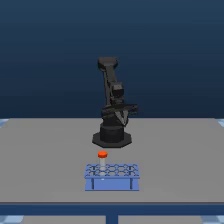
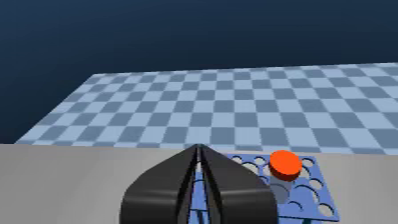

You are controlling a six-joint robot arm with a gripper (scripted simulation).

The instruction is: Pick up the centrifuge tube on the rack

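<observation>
The light-blue rack (image 1: 111, 183) stands near the table's front edge, with a grid of round holes on top and two dark marks on its front. The centrifuge tube (image 1: 102, 159) stands upright in a hole in the rack's front row, second from the exterior view's left, its orange-red cap above the rack. My gripper (image 1: 121, 118) hangs close to the arm's base, well behind the rack and apart from the tube. In the wrist view the black fingers (image 2: 169, 185) meet at their tips, so the gripper (image 2: 197, 150) is shut and holds nothing. The tube's cap (image 2: 284, 164) and the rack (image 2: 306, 192) lie beside them.
The black arm stands on a round base (image 1: 111, 137) in the middle of the grey table (image 1: 45, 155). A blue checkered floor (image 2: 222, 105) stretches beyond the table's edge. Bare grey surface lies on both sides of the rack.
</observation>
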